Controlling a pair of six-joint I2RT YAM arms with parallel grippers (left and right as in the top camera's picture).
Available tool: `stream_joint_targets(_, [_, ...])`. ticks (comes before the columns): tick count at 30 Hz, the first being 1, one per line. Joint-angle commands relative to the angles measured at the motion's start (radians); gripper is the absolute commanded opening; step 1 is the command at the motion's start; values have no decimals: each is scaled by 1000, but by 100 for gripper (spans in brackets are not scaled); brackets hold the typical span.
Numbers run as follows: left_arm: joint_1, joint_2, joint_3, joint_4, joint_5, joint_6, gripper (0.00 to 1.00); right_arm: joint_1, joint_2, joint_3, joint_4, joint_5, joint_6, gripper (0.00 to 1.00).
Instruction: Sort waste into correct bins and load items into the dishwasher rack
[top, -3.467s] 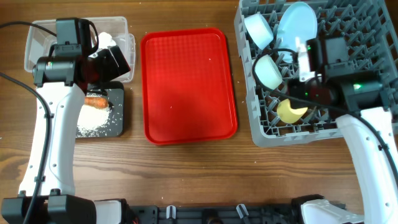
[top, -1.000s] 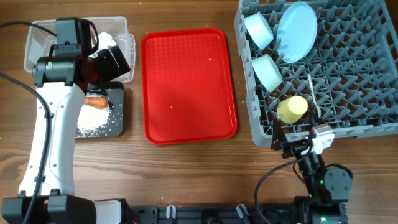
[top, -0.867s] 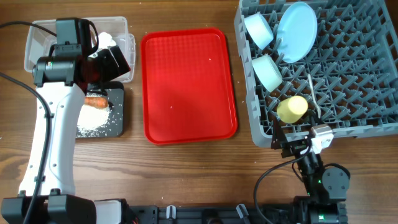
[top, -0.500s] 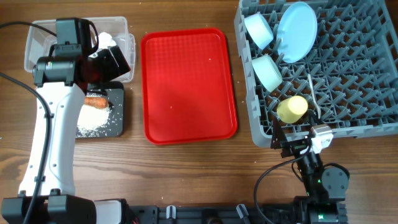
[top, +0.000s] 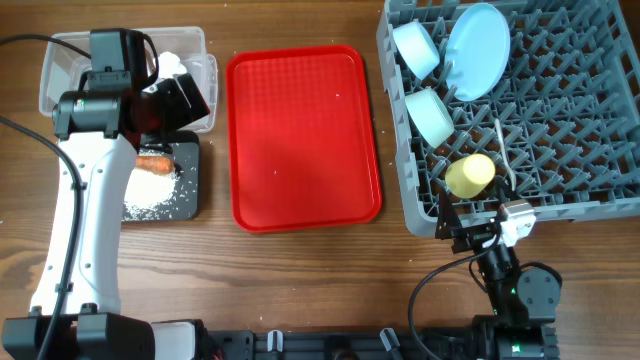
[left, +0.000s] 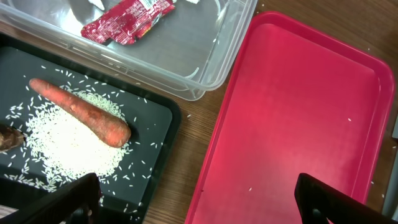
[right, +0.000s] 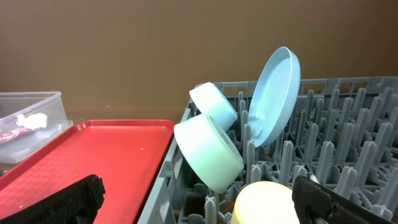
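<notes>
judging from how things lie, almost everything looks sorted, so the risks are small ones. the left gripper (left: 199, 200) hangs over the far left corner with its jaws spread wide and nothing between them. if it pulls away low, i think a finger can catch the rim of the clear tub (left: 208, 59) and tip it, or sweep the rice grains (left: 68, 146) off the black tray (left: 155, 121). some white specks sit on the red tray (left: 292, 112) in the middle of the worktop. they may be grains not yet sorted, but they are too small to tell. the right gripper (right: 199, 202) is at the near edge toward the right corner, jaws also wide apart and empty. in the rack (top: 590, 195) at the far right corner, the yellow cup (top: 470, 175) seems to rest tilted close to the near wall, and a bump could roll it.

the carrot (left: 81, 112) lies on the rice in the black tray. its long axis is about parallel to the far edge, thick end toward the red tray, thin tip toward the left edge. the spoon (top: 503, 152) lies among the pegs, its long axis running from far edge to near edge.
</notes>
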Motion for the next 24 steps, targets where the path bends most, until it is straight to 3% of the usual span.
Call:
stream_joint_targets(1, [-29,-60,9,-1,-35,-5,100,5,-14,-3,5,16,13,100])
stream_joint_targets(3, [-42,-124,-13,13,-43,-5,100,5,-14,-3,5,16,13,100])
stream_joint_targets(5, [-42,-222,-96,121,-29,1,100,5,-14,-3,5,16,13,100])
stream_joint_targets(9, [-41,-443,-356,403,113,175,100,5,-14,-3,5,16,13,100])
stream_joint_targets(15, [-41,-829,-821,789,114,175,100,5,-14,-3,5,16,13,100])
stream_joint_targets(24, [-41,-1257,-1271,1060,111,164,100,5,-14,-3,5,16,13,100])
